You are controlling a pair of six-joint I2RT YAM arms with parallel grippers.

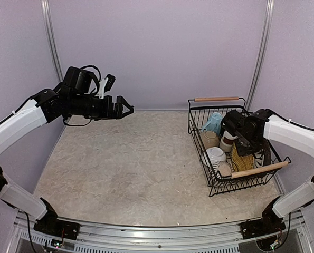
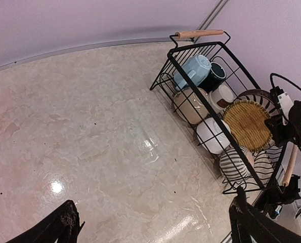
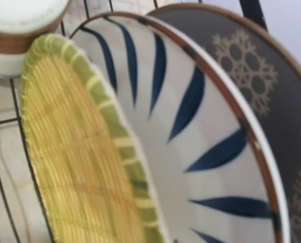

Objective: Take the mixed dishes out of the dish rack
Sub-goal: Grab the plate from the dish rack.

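Observation:
The dish rack (image 1: 191,125) stands at the table's right and also shows in the left wrist view (image 2: 163,76). It holds a light blue mug (image 2: 192,71), a dark green mug (image 2: 213,77), a brown-white cup (image 2: 222,96), a white bowl (image 2: 212,135) and a striped grey bowl (image 2: 234,163). A woven yellow plate (image 3: 74,162), a blue-striped plate (image 3: 190,126) and a dark patterned plate (image 3: 261,76) stand on edge. My right gripper (image 1: 245,133) is down among these plates, its fingers hidden. My left gripper (image 1: 126,109) is open and empty, high over the table's far left.
The rack has a wooden handle at the far end (image 1: 216,98) and one at the near end (image 1: 259,169). A beige cup (image 1: 209,139) sits in the rack's left side. The marbled table (image 1: 125,168) is bounded by purple walls close behind and beside it.

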